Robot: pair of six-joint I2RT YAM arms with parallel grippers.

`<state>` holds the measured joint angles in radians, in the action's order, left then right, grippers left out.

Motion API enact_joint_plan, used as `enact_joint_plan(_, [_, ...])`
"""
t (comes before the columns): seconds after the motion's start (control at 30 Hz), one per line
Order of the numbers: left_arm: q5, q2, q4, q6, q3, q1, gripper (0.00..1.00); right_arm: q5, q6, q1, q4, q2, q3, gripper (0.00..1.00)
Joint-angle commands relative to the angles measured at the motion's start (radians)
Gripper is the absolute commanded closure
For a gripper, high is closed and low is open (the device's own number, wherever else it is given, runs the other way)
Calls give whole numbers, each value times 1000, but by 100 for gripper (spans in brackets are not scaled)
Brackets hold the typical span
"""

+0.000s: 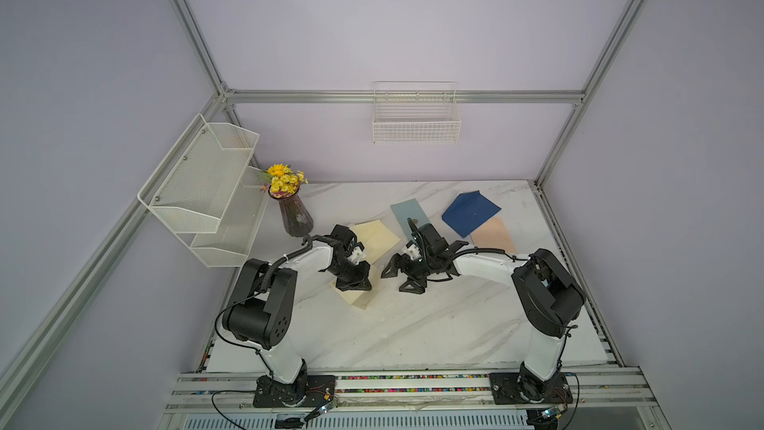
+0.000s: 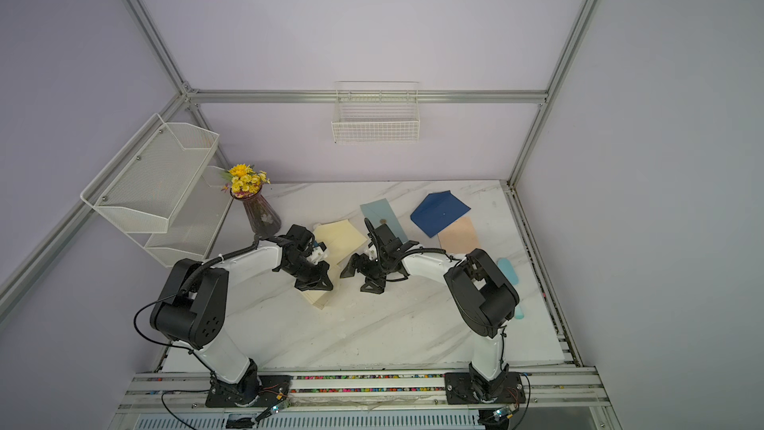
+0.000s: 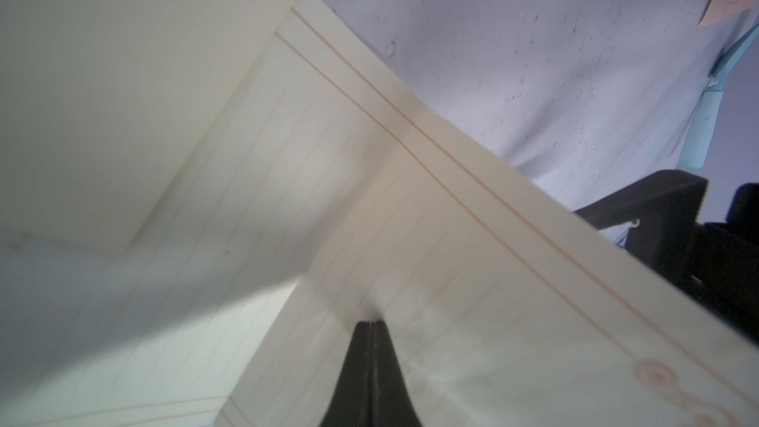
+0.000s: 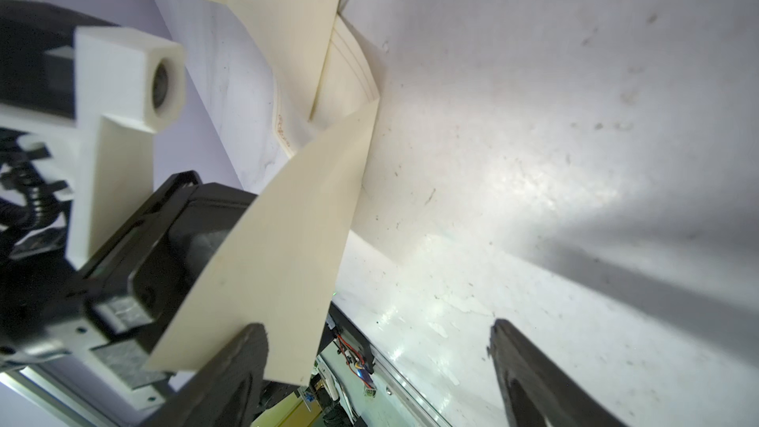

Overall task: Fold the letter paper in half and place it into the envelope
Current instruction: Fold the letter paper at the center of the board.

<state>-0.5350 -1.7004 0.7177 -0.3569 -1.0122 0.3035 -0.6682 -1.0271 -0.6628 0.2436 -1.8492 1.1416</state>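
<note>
1. My left gripper (image 3: 371,327) is clenched on the paper (image 1: 360,297). The fingertips meet on the ruled sheet in the left wrist view.
2. The paper sits on the table (image 1: 413,324) under that gripper, left of centre, just in front of the cream envelope (image 1: 378,237).
3. The sheet is bent over itself, with one layer lifted and curving above the layer on the table.
4. In both top views its visible corner points toward the table's front edge. I cannot tell its long axis, because my gripper hides most of it.
5. My right gripper (image 4: 378,363) stands wide apart and grips nothing. One finger (image 4: 230,367) is just beside the raised flap's free edge.
</note>
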Motion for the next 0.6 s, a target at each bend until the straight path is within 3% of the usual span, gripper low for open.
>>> enact_joint_plan(0.0, [-35, 1, -45, -13, 6, 3, 100, -24, -86, -1, -110, 14, -25, 11])
enact_joint_plan(0.57, [-52, -25, -97, -57, 11, 9, 100, -9, -109, -24, -153, 13, -5, 9])
